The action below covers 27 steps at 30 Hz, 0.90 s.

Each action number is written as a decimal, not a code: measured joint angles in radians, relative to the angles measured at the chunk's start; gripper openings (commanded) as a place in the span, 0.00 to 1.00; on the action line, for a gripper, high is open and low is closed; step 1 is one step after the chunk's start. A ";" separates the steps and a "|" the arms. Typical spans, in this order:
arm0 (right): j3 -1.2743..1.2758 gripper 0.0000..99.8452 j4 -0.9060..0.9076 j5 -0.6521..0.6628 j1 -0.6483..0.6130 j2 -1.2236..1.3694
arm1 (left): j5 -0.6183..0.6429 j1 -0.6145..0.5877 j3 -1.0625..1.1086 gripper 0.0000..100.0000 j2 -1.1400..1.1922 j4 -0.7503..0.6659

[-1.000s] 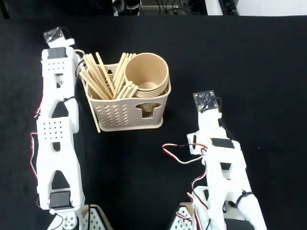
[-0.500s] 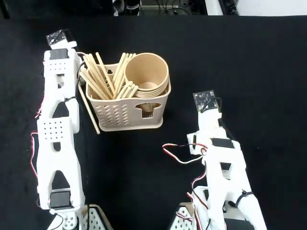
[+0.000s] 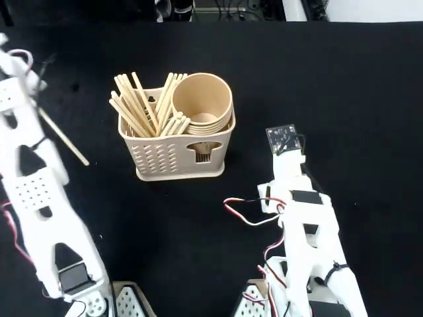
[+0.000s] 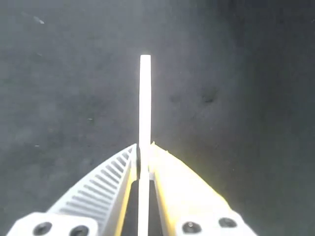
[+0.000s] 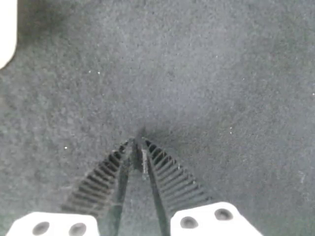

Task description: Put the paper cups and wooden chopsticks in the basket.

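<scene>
The beige slotted basket (image 3: 173,160) stands in the middle of the black table. It holds stacked paper cups (image 3: 202,100) on its right side and a bundle of wooden chopsticks (image 3: 137,107) on its left. At the table's far left my left gripper (image 4: 143,153) is shut on a single chopstick (image 4: 144,98); in the high view that chopstick (image 3: 65,137) slants out from the left arm over the bare cloth, apart from the basket. My right gripper (image 5: 138,146) is shut on nothing, low over the cloth to the right of the basket.
The right arm (image 3: 301,211) rests at the lower right with loose red and white wires (image 3: 248,214) beside it. A pale rounded corner (image 5: 7,30) sits at the edge of the right wrist view. Black cloth covers the table around the basket.
The left arm has swung away from the basket's left side to the table's far left, carrying off the chopstick that leaned beside the basket. The right arm has not moved.
</scene>
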 measured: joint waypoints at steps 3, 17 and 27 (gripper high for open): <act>0.000 0.01 0.000 0.000 0.000 0.000 | -0.026 -0.002 0.126 0.03 -0.152 0.000; 0.000 0.01 0.000 0.000 0.000 0.000 | -0.104 0.021 0.614 0.03 -1.025 0.000; 0.000 0.01 0.000 0.000 0.000 0.000 | -0.186 0.350 0.922 0.03 -1.548 -0.123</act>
